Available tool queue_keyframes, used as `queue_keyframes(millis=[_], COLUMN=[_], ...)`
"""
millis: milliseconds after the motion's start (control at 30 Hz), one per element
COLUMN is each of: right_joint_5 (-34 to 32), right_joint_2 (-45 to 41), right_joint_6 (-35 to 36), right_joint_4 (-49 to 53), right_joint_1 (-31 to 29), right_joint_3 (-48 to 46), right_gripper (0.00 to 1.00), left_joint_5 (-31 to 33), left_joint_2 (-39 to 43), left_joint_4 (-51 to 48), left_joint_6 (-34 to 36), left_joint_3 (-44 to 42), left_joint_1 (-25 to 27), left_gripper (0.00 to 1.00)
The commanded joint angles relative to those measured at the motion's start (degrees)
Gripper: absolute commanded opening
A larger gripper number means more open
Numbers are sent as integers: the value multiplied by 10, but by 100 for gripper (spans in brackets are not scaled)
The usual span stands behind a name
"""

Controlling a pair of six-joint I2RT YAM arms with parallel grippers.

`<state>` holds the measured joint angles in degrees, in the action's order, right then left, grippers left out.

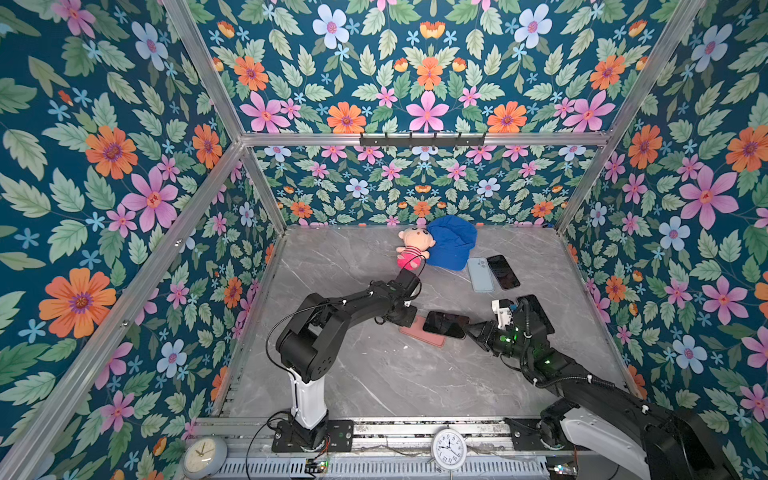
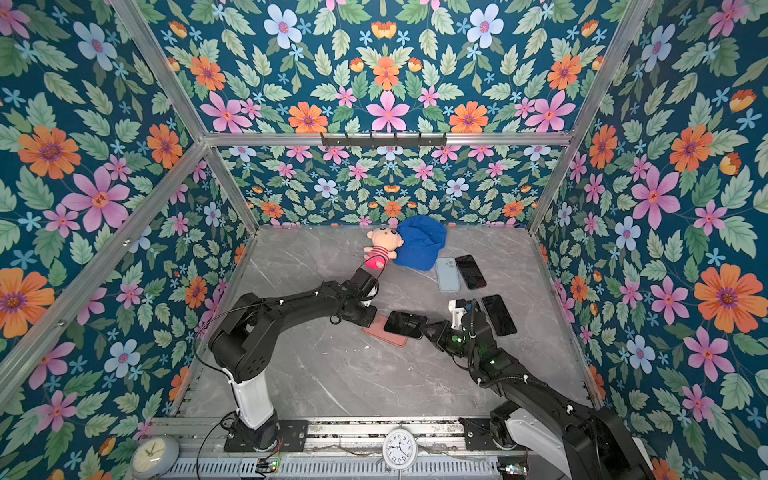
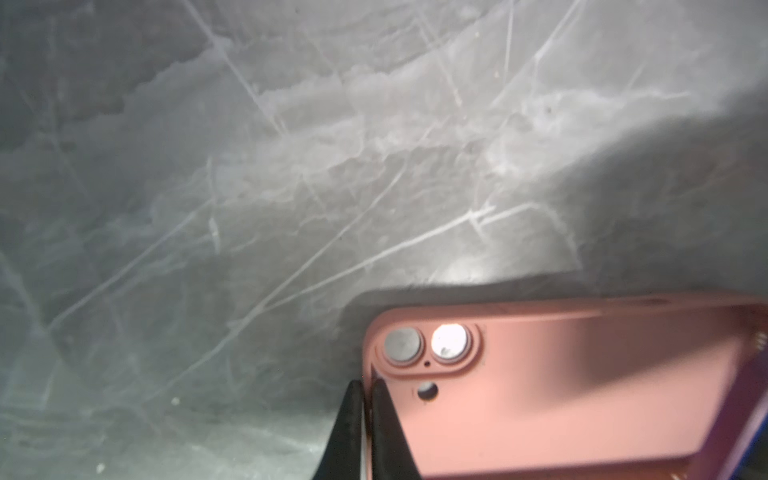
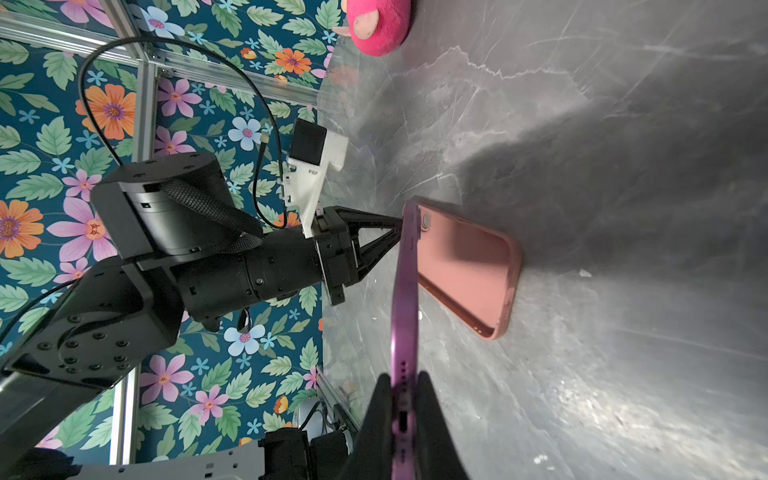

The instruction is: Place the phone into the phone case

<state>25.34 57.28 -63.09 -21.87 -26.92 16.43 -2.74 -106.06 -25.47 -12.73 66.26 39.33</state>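
A pink phone case [image 1: 417, 336] lies open side up on the grey marble table [image 1: 374, 374] in both top views, near the middle. My left gripper [image 3: 368, 384] is shut on the case's side wall next to the camera cut-outs; it also shows in the right wrist view as the left gripper [image 4: 401, 226]. The phone [image 1: 446, 324], with a purple frame and a dark screen facing up, hangs tilted over the case's right part. My right gripper [image 4: 405, 378] is shut on the bottom end of the phone [image 4: 405, 299], out past the case's right edge.
A plush doll [image 1: 411, 245] and a blue cap [image 1: 451, 245] lie at the back. A light blue phone [image 1: 480, 274] and a black phone [image 1: 503, 272] lie side by side at the back right. Another black phone [image 1: 540, 311] is partly behind my right arm. Two clocks [image 1: 449, 449] stand at the front rail.
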Motion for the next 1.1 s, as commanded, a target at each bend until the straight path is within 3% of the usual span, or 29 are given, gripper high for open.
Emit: queue_keyframes(millis=[0,233,567,1067], right_joint_5=[19,15,25,28], right_joint_2=[15,76,157,230], right_joint_6=[-12,-30,-35,-38], right_joint_4=[-73,-137,-205,-241], right_joint_1=[-3,-27,-31,-36], right_joint_3=[1,6,8,11], right_gripper=[0,0,0,0], left_joint_5=[-16,-82,-173,-210], left_joint_2=[20,77,105,92], left_joint_4=[26,116,197,238], left_joint_6=[-33,-107,-156,-177], left_joint_3=[-20,-97,-158,-180], left_joint_1=[-6,-38,-93,-99], left_gripper=[12,26,34,42])
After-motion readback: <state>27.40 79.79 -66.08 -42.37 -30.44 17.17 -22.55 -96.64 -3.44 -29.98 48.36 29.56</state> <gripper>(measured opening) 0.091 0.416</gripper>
